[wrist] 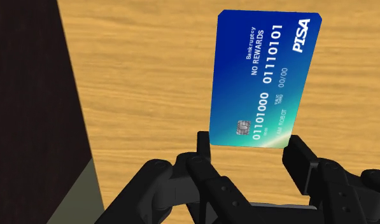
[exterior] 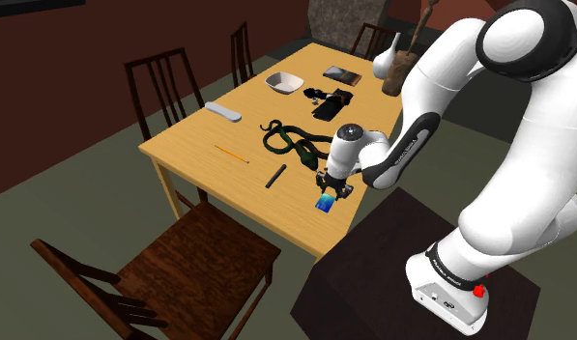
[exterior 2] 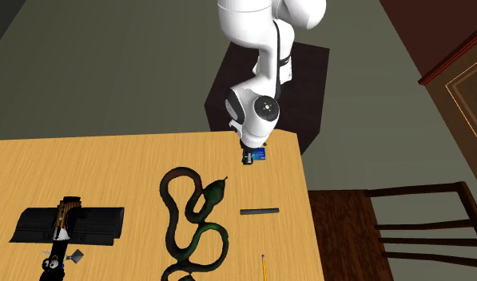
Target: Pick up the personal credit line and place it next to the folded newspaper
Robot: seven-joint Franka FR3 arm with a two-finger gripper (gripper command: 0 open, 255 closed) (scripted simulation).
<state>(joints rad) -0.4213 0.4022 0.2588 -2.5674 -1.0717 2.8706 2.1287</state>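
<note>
The blue credit card [wrist: 265, 76] is in your gripper [wrist: 249, 149]. The fingers [wrist: 203, 145] are closed on its two long edges near one short end, so the card's long axis runs straight on from the fingers and its printed face looks back at the wrist camera. In the shoulder view the credit card [exterior: 325, 202] hangs under the gripper [exterior: 330, 189] at the near corner of the table [exterior: 199, 145], just beside the stand [exterior: 392, 251]. I cannot tell whether its free end is clear of the wood or touching it. The flat dark rectangle at the table's far end looks to me like the folded newspaper [exterior: 341, 73]. From your gripper it lies well apart, up the shoulder view and a little to its right, along the length of the table. The coiled green and black snake [exterior: 286, 140] and the black bundle [exterior: 330, 99] sit between the card and that end, with a white bowl [exterior: 284, 82] just beside the paper. My judgement is that you should raise the card first, carry it over those things, and come down on bare wood beside the paper.
</note>
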